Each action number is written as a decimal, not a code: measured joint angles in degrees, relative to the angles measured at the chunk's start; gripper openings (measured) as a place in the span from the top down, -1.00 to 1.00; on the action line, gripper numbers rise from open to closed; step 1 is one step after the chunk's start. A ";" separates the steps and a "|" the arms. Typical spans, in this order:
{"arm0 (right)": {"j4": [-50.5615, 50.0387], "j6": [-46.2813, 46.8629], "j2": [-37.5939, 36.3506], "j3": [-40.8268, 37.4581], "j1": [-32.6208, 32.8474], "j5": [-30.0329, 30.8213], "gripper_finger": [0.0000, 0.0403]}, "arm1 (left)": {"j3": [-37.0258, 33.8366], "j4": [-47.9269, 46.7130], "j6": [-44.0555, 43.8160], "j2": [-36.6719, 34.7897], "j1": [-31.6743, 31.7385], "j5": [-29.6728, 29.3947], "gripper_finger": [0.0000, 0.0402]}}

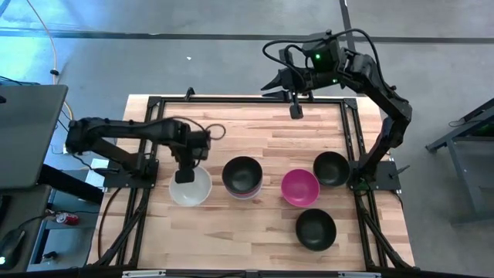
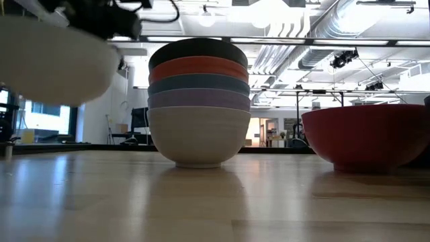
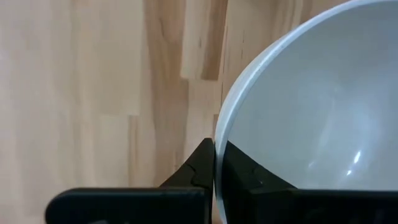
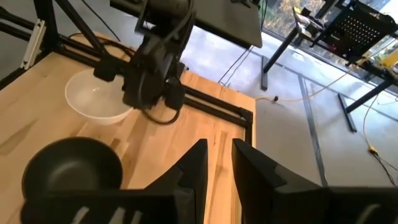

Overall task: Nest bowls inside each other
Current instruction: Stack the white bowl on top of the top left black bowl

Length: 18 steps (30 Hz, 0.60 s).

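My left gripper (image 1: 185,174) is shut on a white bowl (image 1: 191,188) at the table's left, and the low view (image 2: 54,60) shows that bowl lifted above the table. To its right a stack of nested bowls (image 1: 242,177) rests on its foot; from the top (image 2: 198,101) they are black, red, blue, lavender and cream. A magenta bowl (image 1: 299,188) and two black bowls (image 1: 331,168) (image 1: 316,229) stand on the table to the right. My right gripper (image 1: 270,85) is open and empty, raised over the far edge. My left gripper pinches the white bowl's rim (image 3: 216,134) on its far side, one finger (image 3: 245,180) inside the bowl and one (image 3: 196,168) outside. The fingers come from above, pointing down. The bowl hangs clear of the table, slightly tilted.
A black frame rail (image 1: 231,100) runs round the tabletop. Bare wood (image 1: 231,139) lies between the bowls and the far edge. A short dark block hangs from my right gripper.
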 joint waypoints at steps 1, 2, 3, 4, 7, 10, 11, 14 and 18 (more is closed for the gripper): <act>0.00 0.00 0.00 0.00 -0.11 0.00 0.67 | 1.77 -0.89 0.42 0.00 0.62 -0.04 0.99; 0.00 0.00 -0.04 0.00 -0.19 0.00 0.67 | 3.54 -1.88 0.96 0.00 1.23 -0.22 0.99; 0.00 -0.02 -0.09 0.00 -0.38 0.00 0.67 | 5.22 -2.92 1.34 0.00 1.77 -0.64 0.99; 0.03 -0.02 -0.13 0.00 -0.45 0.00 0.67 | 6.98 -3.83 1.74 0.00 2.28 -1.08 1.00; 0.02 -0.02 -0.56 -0.02 -0.70 -0.01 0.67 | 11.82 -5.32 3.11 0.00 4.07 -1.38 1.00; 0.08 -0.02 -1.18 -0.02 -0.82 -0.23 0.67 | 16.10 -5.08 3.39 0.59 5.93 -1.31 1.00; 0.05 -0.02 -1.37 -0.02 -0.82 -0.23 0.67 | 17.32 -5.08 3.46 1.07 6.60 -1.33 1.00; -0.02 -0.02 -1.71 -0.02 -0.82 -0.22 0.67 | 20.88 -4.94 3.85 3.60 7.78 -1.28 1.00; -0.21 -0.02 -2.49 -0.02 -0.82 -0.22 0.67 | 25.29 -5.04 5.59 8.74 8.45 0.86 1.00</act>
